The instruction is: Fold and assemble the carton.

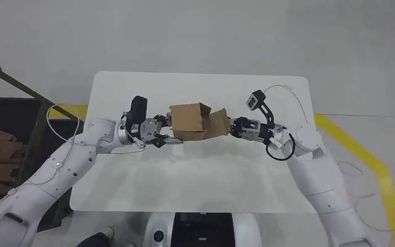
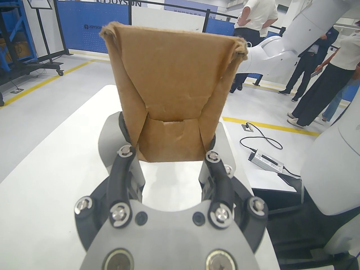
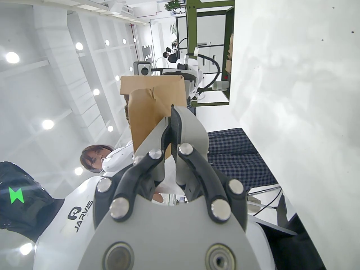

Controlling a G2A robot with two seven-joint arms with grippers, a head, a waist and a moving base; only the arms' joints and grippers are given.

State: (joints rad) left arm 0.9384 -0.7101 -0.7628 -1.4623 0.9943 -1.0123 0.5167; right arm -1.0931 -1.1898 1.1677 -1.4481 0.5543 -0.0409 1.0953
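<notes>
Glossy white rounded shells run along the left arm and the right arm; a boxy black camera rides the left wrist, and another sits on a bent black bracket at the right. A thin white cable loops off the left arm, a black cable curls under the right. Up close, the left gripper is a silver-grey plate, black link bars, round silver screws, pale grey fingers; the right gripper matches, with black ribbed pads. Behind it, a white shell with dark lettering and a glossy black panel with a green mark.
</notes>
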